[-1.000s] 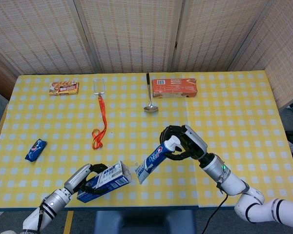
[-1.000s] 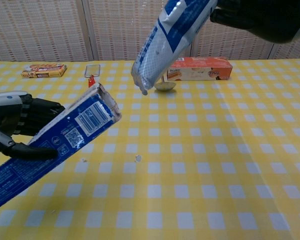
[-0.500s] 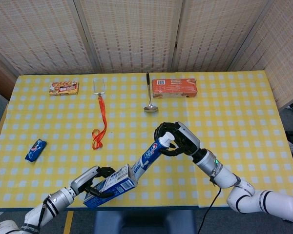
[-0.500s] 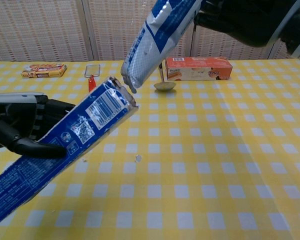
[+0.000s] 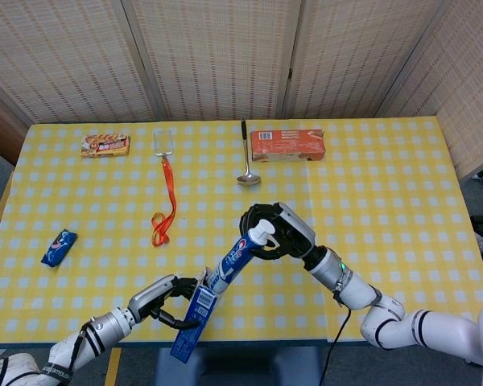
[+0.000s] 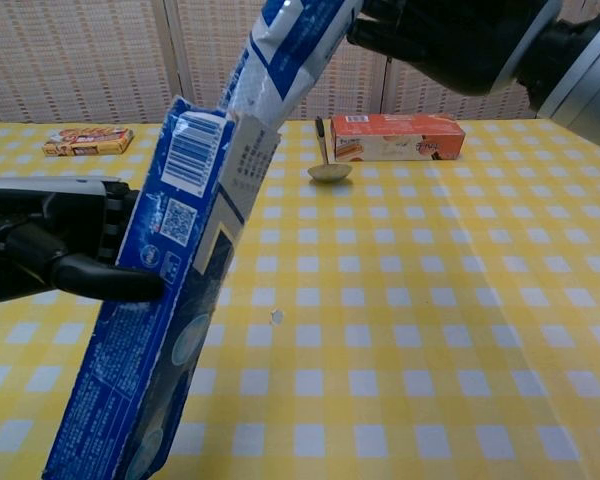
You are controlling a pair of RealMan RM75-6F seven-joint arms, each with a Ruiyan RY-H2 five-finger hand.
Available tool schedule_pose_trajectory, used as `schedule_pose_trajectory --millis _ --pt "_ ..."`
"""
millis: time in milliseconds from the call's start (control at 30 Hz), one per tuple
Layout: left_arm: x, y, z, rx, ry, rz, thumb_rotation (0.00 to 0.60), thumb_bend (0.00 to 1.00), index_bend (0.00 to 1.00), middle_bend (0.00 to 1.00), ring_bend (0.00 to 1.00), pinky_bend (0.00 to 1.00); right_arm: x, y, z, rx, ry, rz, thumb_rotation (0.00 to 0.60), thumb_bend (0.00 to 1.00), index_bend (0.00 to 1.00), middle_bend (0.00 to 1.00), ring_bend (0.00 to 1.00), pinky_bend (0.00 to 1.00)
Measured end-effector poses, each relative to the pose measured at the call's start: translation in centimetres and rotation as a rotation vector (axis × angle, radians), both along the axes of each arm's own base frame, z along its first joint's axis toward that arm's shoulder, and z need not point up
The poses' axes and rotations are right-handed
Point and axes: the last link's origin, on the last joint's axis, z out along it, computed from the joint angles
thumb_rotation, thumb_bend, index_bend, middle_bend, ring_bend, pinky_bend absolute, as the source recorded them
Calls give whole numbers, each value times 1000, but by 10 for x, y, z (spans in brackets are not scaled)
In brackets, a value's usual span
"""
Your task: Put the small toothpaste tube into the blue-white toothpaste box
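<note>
My left hand (image 5: 166, 299) (image 6: 50, 250) grips the blue-white toothpaste box (image 5: 191, 323) (image 6: 165, 300), held nearly upright above the table's front edge with its open flap end up. My right hand (image 5: 271, 234) (image 6: 450, 40) holds the cap end of the small blue-and-white toothpaste tube (image 5: 232, 263) (image 6: 285, 50). The tube slants down to the left, and its flat crimped end sits in the box's open mouth. How deep it reaches is hidden by the flaps.
Along the far edge of the yellow checked table (image 5: 370, 185) lie an orange box (image 5: 287, 145) (image 6: 395, 138), a metal spoon (image 5: 246, 161), a clear badge holder on an orange lanyard (image 5: 164, 189) and a snack pack (image 5: 105, 145). A blue packet (image 5: 59, 247) lies at the left.
My left hand raised the box and tipped it from slanted to nearly upright. My right hand moved slightly left, and together they brought the tube's flat end from just above the box opening into its mouth.
</note>
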Motion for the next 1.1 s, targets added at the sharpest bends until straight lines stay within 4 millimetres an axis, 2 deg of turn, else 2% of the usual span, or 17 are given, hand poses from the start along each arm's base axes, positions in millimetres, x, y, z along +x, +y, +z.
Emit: schedule_pose_trajectory --millis 300,600,1100 --pt "-4 10 1 8 1 17 600 272 500 572 435 408 2 0 -1 33 -34 -3 600 574 771 608 760 952" --pt "-5 15 3 34 0 22 600 272 511 572 442 417 2 3 -7 42 13 6 600 574 771 608 762 952" --pt "-2 14 5 50 -1 10 600 272 512 572 443 419 8 10 -36 81 120 20 600 574 771 608 759 952"
